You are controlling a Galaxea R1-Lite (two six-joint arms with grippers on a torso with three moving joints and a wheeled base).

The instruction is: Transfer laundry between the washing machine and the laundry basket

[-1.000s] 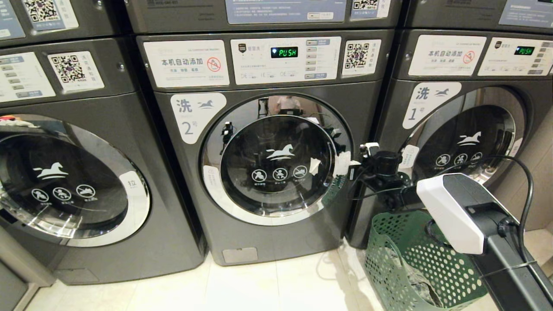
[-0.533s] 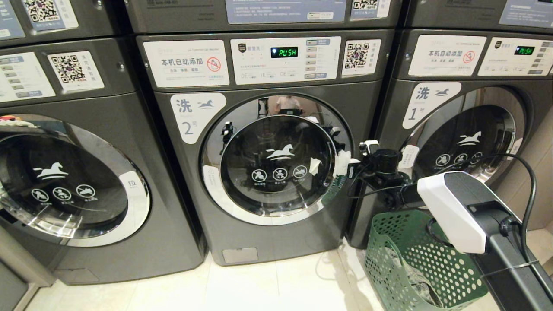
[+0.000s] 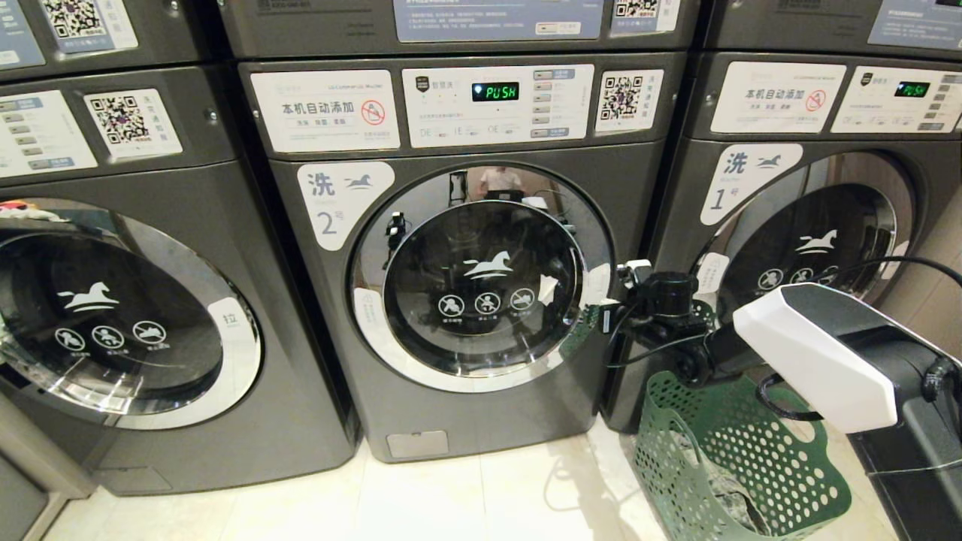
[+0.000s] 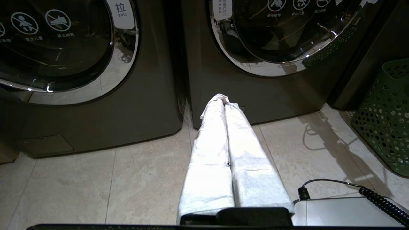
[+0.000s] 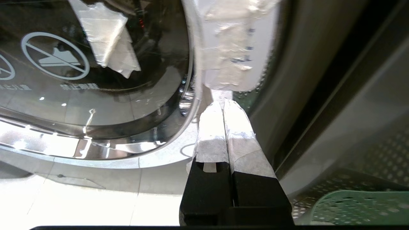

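- The right gripper [image 5: 222, 103] has its taped fingers [image 5: 211, 134] pressed together, pinching nothing; the tips sit just under the white pull tab [image 5: 235, 51] on the door's right edge, and whether they touch it I cannot tell.
- Compared with a second ago, that gripper has crept in towards the door rim; the forearm shell [image 3: 819, 353] has swung lower and flatter over the basket.
- My reading: the arm is lining up on the tab to open the door [image 3: 481, 278]; shut fingers suggest a hook or push behind the tab, not a pinch.
- The left gripper [image 4: 223, 99] is parked low, fingers closed and empty, aimed nearly level towards the washers' lower front; nothing about it has changed.
- The washer [image 3: 466, 421], numbered 2, has its door shut and its display reads PUSH; no laundry can be made out through the glass.
- The basket [image 3: 729, 451] stands on the floor to the right of the washer, in front of machine 1 [image 3: 812, 225]; crumpled grey cloth [image 3: 725, 492] lies in it.
- So no transfer has begun; the door comes first.
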